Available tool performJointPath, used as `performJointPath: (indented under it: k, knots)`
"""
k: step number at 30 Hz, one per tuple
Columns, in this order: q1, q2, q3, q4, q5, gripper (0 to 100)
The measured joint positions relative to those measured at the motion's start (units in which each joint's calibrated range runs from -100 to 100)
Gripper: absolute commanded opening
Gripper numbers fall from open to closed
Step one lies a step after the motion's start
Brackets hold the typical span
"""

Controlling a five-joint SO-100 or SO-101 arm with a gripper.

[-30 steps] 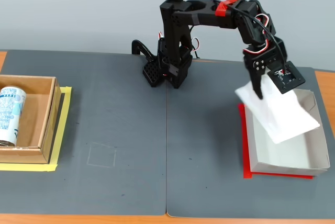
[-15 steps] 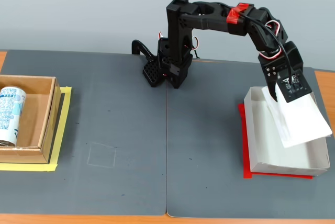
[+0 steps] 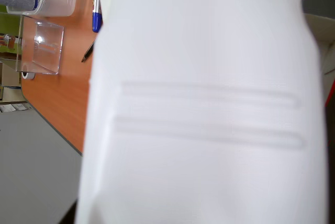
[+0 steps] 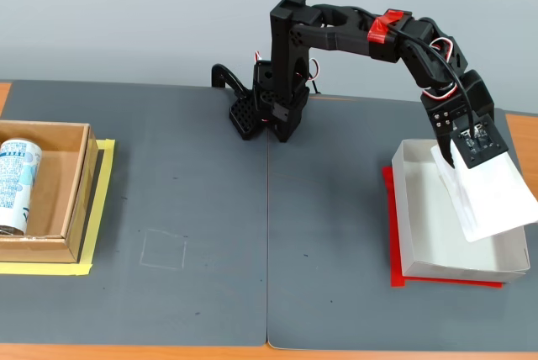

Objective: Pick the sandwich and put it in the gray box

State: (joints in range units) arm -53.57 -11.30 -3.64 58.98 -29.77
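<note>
Overhead, sandwich point(image 4: 492, 196): lettering illegible.

Sandwich tilted over the box, box flat on the counter at right.

Sandwich point(image 4: 492, 196): flat, long white plastic-wrapped pack, held up off the box floor and slanted, upper end toward the back, lower end reaching out past the box's right wall in the fixed view. In the wrist view the sandwich point(image 3: 209, 109) fills most of the frame, plain white wrap with two faint long embossed ridges across it; label not readable. Box point(image 4: 420, 234): shallow, pale grey-white cardboard tray with low walls, wider than the pack, upright, open side up, long axis running front to back, inside bare where visible.
</note>
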Motion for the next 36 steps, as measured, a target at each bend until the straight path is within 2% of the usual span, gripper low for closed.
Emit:
performJointPath:
  k: [4,7,20,28,30,36]
  knots:
    - [0.0,0.0,0.0,0.0,0.0,28]
    - [0.0,0.0,0.0,0.0,0.0,31]
    - [0.0,0.0,0.0,0.1,-0.1,30]
    - [2.7,-2.0,0.0,9.5,1.1,30]
    - [4.6,-3.3,0.0,11.7,2.4,28]
    - [11.8,-7.8,1.8,14.8,6.6,13]
